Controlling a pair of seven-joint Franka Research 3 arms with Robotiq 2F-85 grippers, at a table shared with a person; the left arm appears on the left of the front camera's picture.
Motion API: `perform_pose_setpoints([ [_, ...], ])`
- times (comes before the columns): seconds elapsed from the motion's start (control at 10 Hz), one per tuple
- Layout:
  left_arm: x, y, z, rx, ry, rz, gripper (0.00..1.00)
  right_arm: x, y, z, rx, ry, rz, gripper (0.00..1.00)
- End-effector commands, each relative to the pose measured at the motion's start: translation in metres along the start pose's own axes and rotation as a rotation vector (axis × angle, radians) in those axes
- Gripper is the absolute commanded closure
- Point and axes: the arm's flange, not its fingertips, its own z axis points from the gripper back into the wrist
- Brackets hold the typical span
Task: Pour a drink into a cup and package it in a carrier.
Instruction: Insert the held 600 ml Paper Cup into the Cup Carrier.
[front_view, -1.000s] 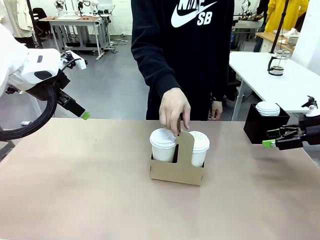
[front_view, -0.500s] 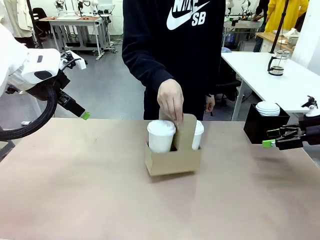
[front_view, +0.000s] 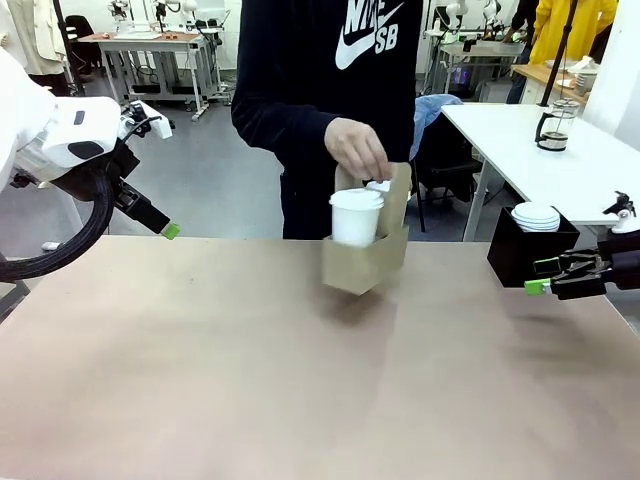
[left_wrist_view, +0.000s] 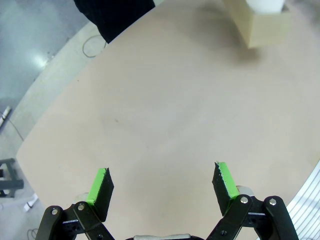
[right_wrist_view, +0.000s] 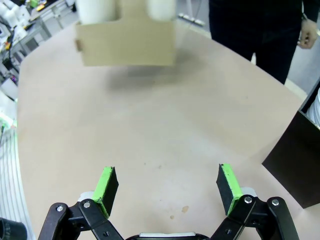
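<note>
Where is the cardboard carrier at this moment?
In the front view the carrier hangs above the table's far middle, lifted by the person's hand on its handle, with a lidded cup inside.

The carrier (front_view: 365, 262), brown cardboard with a tall handle tab, hangs tilted in the air above the table's far side, held by its handle. A white lidded cup (front_view: 356, 217) stands in its near hole; a second cup (front_view: 378, 186) shows partly behind the handle

A person's hand (front_view: 357, 148) grips the carrier (front_view: 367, 258) by its handle, fingers above a lidded cup (front_view: 356, 217), clear of the table (front_view: 300, 380).
</note>
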Motion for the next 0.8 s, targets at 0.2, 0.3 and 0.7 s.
perform_pose_setpoints([
  [0.2, -0.0001, -0.0011, 0.0011, 0.009, 0.004, 0.011, 0.00, -0.0011, -0.0005, 0.0008, 0.002, -0.006, 0.018, 0.00],
  [0.3, -0.0001, -0.0011, 0.0011, 0.009, 0.004, 0.011, 0.00, -0.0011, -0.0005, 0.0008, 0.002, -0.006, 0.018, 0.00],
  [0.7, -0.0001, -0.0011, 0.0011, 0.009, 0.004, 0.011, 0.00, -0.0011, -0.0005, 0.0008, 0.002, -0.006, 0.018, 0.00],
])
